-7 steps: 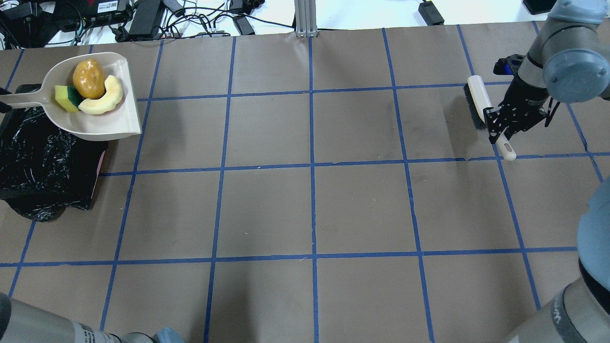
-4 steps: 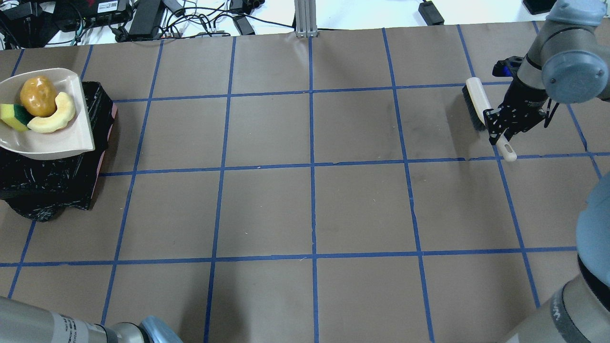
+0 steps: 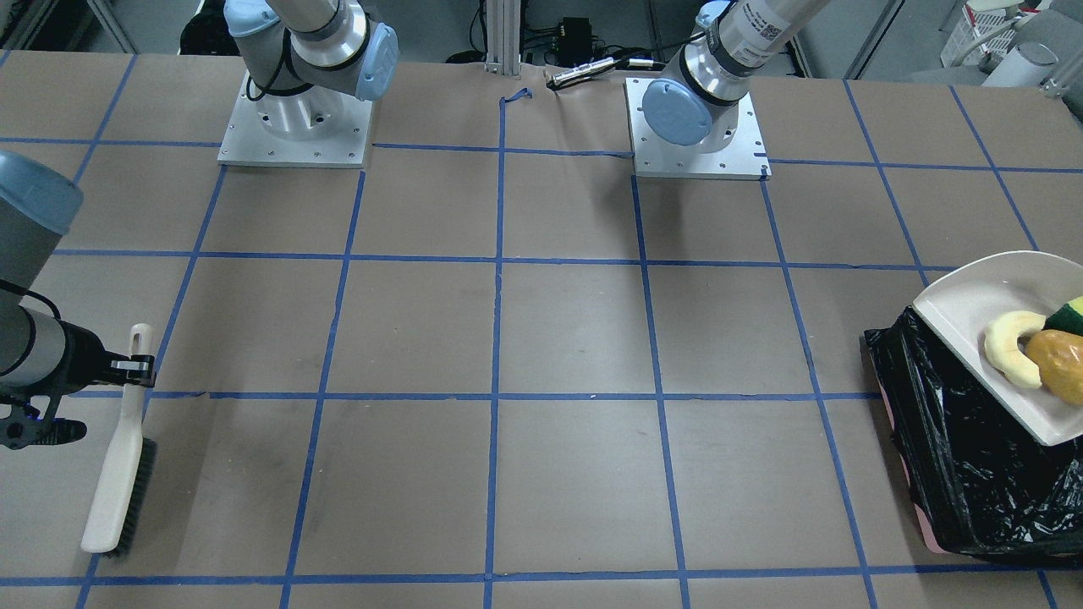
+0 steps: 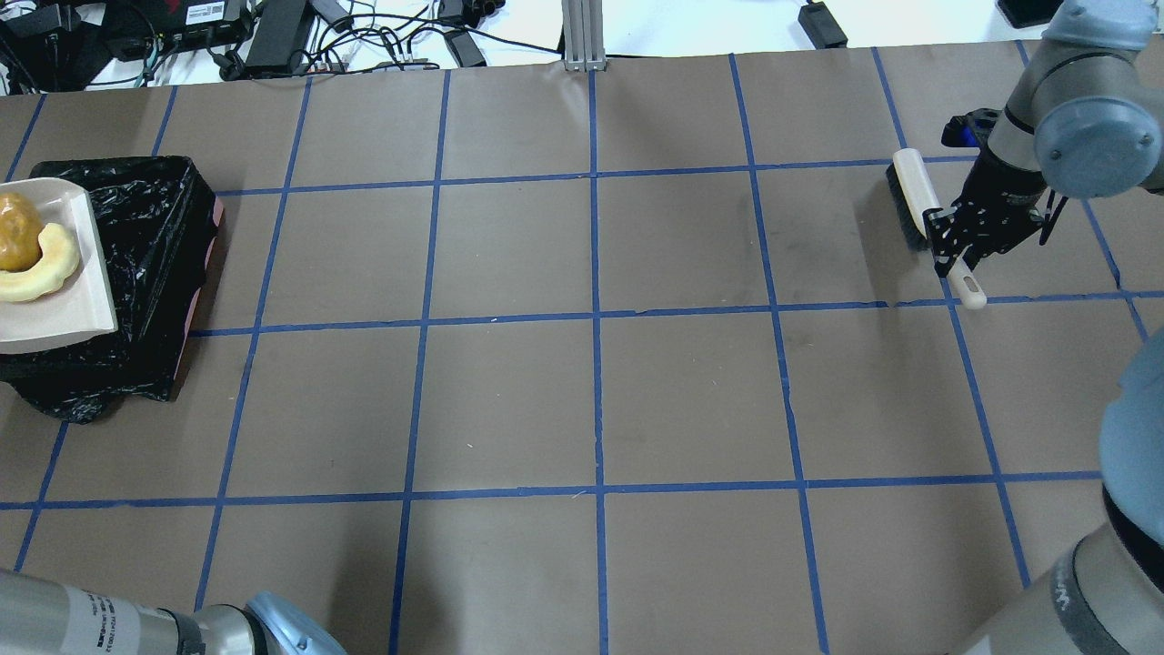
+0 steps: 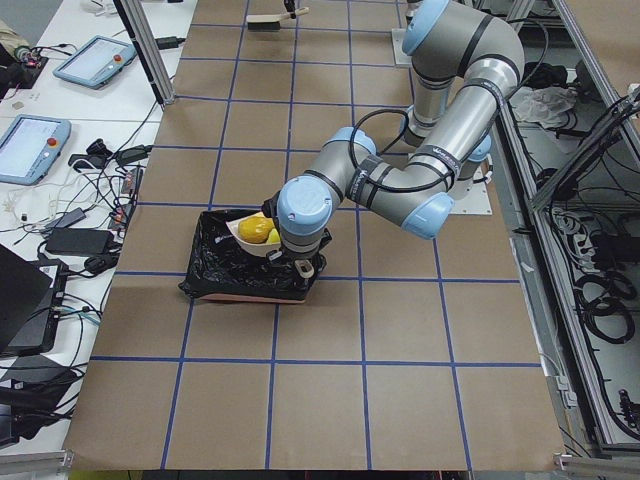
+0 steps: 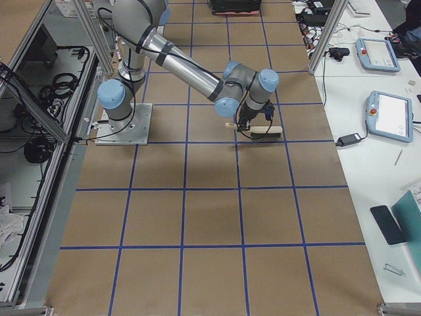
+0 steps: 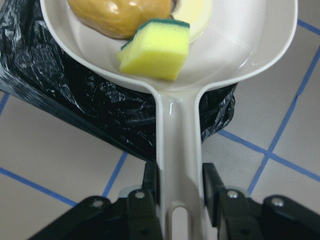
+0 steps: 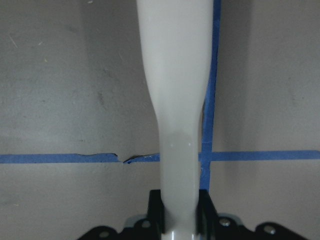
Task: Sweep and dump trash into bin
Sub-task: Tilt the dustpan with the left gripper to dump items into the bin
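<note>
The beige dustpan (image 4: 64, 314) hangs level over the bin (image 4: 155, 236), a black-bagged container with a pink base edge, at the table's left end. The pan holds the golden-brown lump (image 4: 16, 241), the pale crescent slice (image 4: 41, 273) and the yellow-and-green sponge wedge (image 7: 157, 50). The sponge lies beyond the overhead view's edge. My left gripper (image 7: 180, 187) is shut on the dustpan's handle. My right gripper (image 4: 955, 246) is shut on the handle of a brush (image 4: 912, 196), whose bristles rest on the table at the far right.
Brown paper with a blue tape grid covers the table (image 4: 591, 391). The two arm bases (image 3: 694, 127) stand at the robot's edge. Cables and power bricks (image 4: 273, 36) lie beyond the far edge.
My left arm has carried the dustpan leftward from beside the bin to over it; the pan is now partly past the view's edge. The right gripper and brush have barely moved.
</note>
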